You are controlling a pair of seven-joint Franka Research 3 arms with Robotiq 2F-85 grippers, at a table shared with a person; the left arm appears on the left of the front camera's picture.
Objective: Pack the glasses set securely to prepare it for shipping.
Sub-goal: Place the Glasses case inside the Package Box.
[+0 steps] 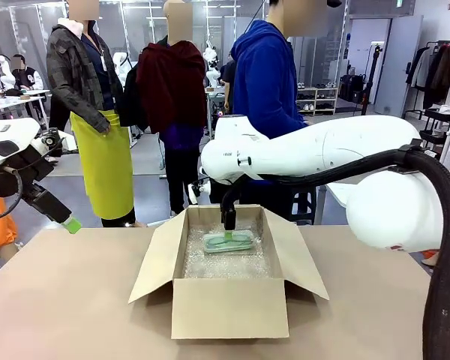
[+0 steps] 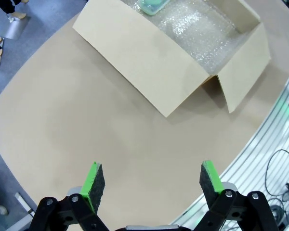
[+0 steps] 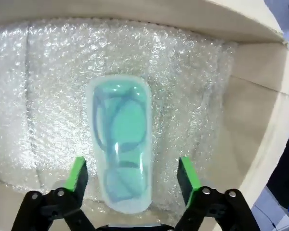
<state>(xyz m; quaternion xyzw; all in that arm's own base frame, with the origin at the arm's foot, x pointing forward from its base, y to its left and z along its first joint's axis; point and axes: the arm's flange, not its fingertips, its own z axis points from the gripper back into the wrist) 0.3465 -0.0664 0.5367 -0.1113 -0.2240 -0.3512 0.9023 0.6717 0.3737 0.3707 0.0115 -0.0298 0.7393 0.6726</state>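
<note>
Front view first, arm: what do you get from it?

From there my right gripper reaches down into the open cardboard box at the middle of the table. Its tips are down at the mint green case, which lies flat on bubble wrap toward the box's 12 o'clock wall. My left gripper hangs well apart, out at the box's 9 o'clock, near the table's far edge. A person in a blue hoodie stands beyond the box at 12 o'clock.

And what can't it tell you?

Whether I'm gripping. The right wrist view settles that. My right jaws stand wide, one pad at the case's 9 o'clock and the other at its 3 o'clock. A strip of bubble wrap shows between each pad and the case, so nothing is held. The case runs from 12 to 6 o'clock between the pads, its 6 o'clock end nearest my wrist. A pair of glasses shows through its translucent shell, which the front view is too far off to make out.

The left wrist view?

My left jaws are wide too, with bare table between the pads. The box sits at 12 to 1 o'clock from them, well apart, one flap folded out toward me. A corner of the case peeks in at 12 o'clock, at the picture's top edge.
</note>
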